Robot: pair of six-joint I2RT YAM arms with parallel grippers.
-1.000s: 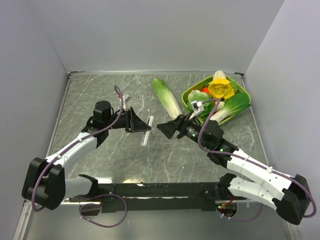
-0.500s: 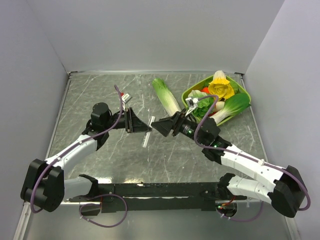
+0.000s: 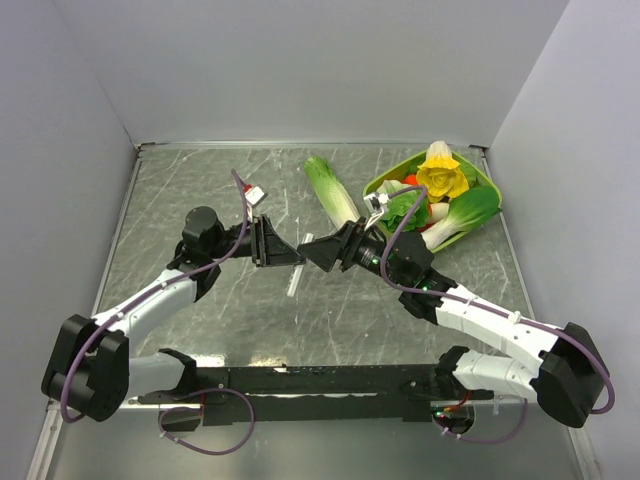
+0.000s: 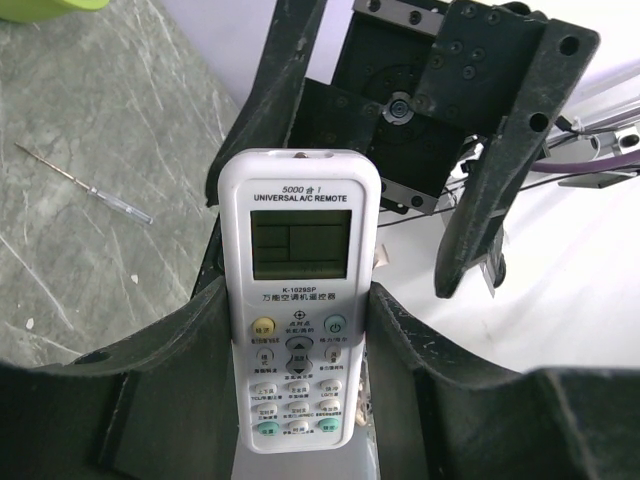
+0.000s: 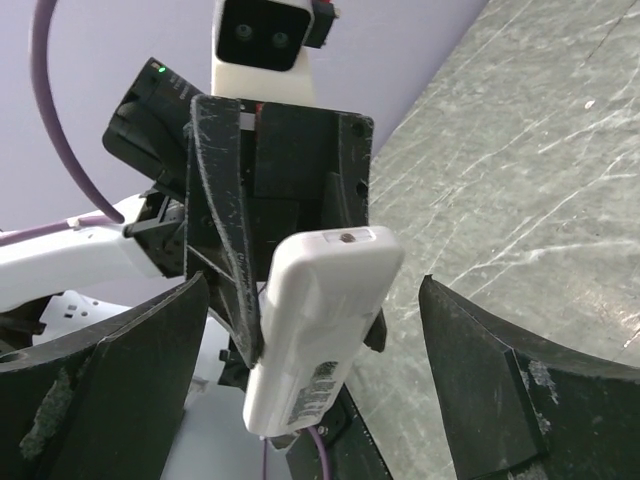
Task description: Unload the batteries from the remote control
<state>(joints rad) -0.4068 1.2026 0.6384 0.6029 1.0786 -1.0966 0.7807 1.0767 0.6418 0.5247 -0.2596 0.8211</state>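
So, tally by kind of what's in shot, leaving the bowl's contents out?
Pincers: 2 (left pincer, right pincer)
Remote control: 1, clamped in the left pincer
Cabbage: 1
Green bowl: 1
Screwdriver on the table: 1
Total: 6

White remote control (image 4: 299,300) (screen, buttons showing) held in midair

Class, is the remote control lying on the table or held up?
Held up: the left gripper clamps the remote control above the table.
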